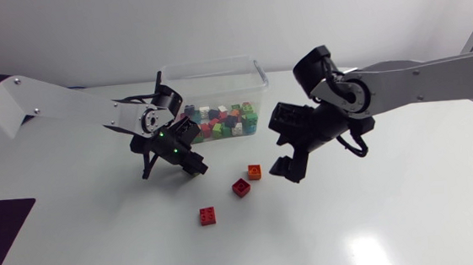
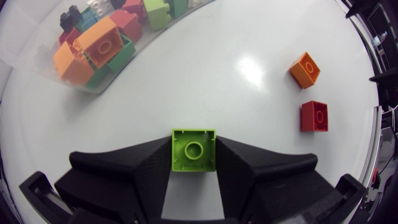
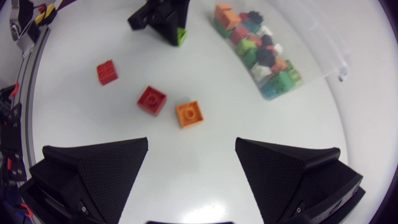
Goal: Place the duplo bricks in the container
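My left pincer [image 2: 194, 163] is clamped on a green brick [image 2: 193, 149] by its flat sides, centre-left of frame, just below the container [image 1: 211, 64]. Right pincer [image 3: 191, 146] apart, empty. I judge the brick light, rigid, slick (squeeze sidewalls squarely).

So besides the main stuff there's really just the table [image 1: 411, 203]: plain white, smooth and pretty glossy. From overhead you get a bright glare spot [image 1: 369, 253] on it near the front edge, plus some soft grey shadows around the middle. The left wrist cam shows the same white top [image 2: 205, 81] with a shiny patch [image 2: 252, 70]. Right wrist cam: white surface [image 3: 261, 118] again. There's also a dark patch [image 1: 7, 222] at the far left overhead; can't tell if it's on the table.
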Tool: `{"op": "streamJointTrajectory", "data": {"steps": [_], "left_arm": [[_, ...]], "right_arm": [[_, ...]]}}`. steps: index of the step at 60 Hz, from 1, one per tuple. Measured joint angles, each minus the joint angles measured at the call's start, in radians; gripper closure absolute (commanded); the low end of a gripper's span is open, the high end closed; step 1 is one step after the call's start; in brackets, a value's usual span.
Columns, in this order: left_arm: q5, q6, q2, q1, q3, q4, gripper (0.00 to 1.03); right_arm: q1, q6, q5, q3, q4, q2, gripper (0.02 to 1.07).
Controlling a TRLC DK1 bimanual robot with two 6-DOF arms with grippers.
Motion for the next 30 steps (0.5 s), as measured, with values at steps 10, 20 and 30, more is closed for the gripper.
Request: {"op": "streamJointTrajectory", "data": {"steps": [10,20,30], "left_arm": [[0.0,0.0,-0.053,0.0,-0.003,-0.031,0.7],[0.0,0.0,-0.197,0.0,-0.003,-0.05,0.7],[0.0,0.0,-0.314,-0.001,-0.003,-0.05,0.7]], "right_arm": [[0.003,-0.097,-0.01,0.032,-0.041,0.11,0.06],[0.007,-0.14,-0.034,0.116,-0.041,0.206,0.06],[0.006,-0.163,-0.067,0.209,-0.056,0.289,0.06]]}}
